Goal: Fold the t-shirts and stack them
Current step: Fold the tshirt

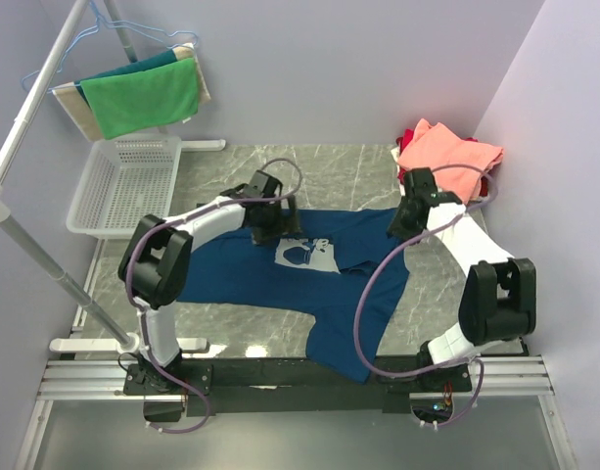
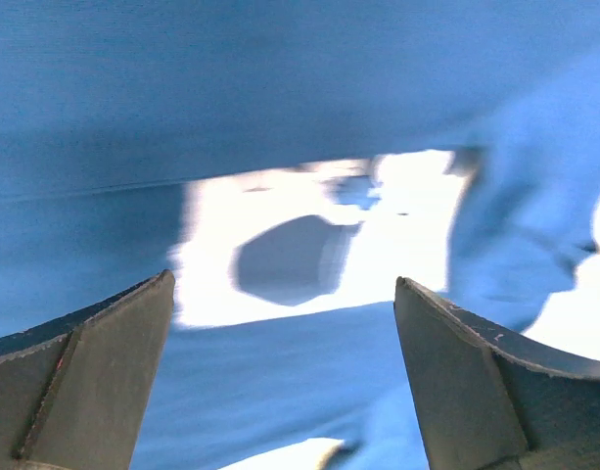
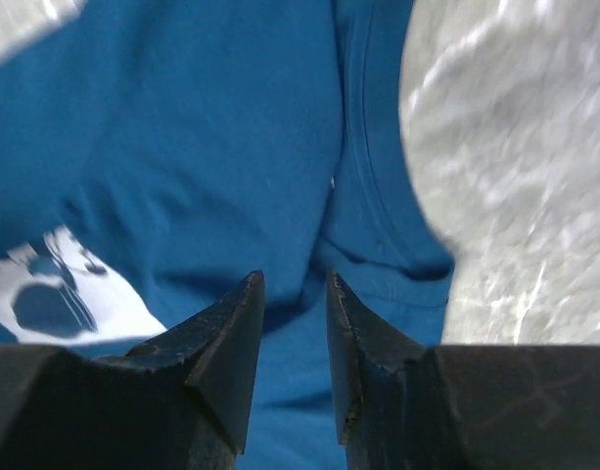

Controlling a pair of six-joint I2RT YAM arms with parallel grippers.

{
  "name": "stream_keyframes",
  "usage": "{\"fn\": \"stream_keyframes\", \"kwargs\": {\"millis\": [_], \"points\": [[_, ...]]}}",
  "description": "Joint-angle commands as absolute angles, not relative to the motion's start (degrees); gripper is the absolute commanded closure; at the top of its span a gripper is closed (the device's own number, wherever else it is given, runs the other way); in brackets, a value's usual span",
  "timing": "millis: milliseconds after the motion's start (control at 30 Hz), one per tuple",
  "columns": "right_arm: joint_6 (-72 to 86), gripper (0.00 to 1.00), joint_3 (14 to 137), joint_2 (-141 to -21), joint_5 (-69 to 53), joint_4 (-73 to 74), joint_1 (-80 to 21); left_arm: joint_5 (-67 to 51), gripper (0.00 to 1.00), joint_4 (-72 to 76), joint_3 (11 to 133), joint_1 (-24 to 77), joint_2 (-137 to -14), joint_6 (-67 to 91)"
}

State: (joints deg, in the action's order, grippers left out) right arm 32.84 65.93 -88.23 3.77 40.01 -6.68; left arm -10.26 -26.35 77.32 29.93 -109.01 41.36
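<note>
The dark navy-blue t-shirt (image 1: 280, 279) lies spread on the marble table, its pale square print (image 1: 307, 255) facing up. My left gripper (image 1: 270, 227) hovers over the shirt's far edge next to the print. Its jaws are wide open with nothing between them, and the print (image 2: 309, 245) shows below them. My right gripper (image 1: 407, 220) is low over the shirt's far right edge. Its jaws stand a narrow gap apart over a hemmed fold (image 3: 378, 245) and are not clamped on it. The folded salmon-pink shirt (image 1: 448, 157) lies on a red one (image 1: 409, 135) at the back right corner.
A white mesh basket (image 1: 123, 186) stands at the back left. A green cloth (image 1: 143, 96) hangs on a hanger from a white rack (image 1: 30, 103) above it. Walls close in the back and the right side. Bare marble (image 3: 515, 176) lies right of the shirt.
</note>
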Motion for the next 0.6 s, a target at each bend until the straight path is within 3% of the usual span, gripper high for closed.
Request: {"fn": "stream_keyframes", "kwargs": {"millis": [0, 333, 567], "points": [[35.5, 0.62, 60.5, -82.5, 1.0, 36.7, -7.4, -19.4, 0.01, -17.4, 80.4, 33.3, -113.1, 51.0], [34.8, 0.64, 53.7, -77.1, 0.9, 35.9, -7.4, -24.7, 0.07, -10.5, 85.0, 42.5, -121.1, 61.6], [34.1, 0.64, 53.6, -76.1, 1.6, 36.1, -7.3, -15.0, 0.12, -19.2, 85.4, 44.8, -118.1, 63.1]]}}
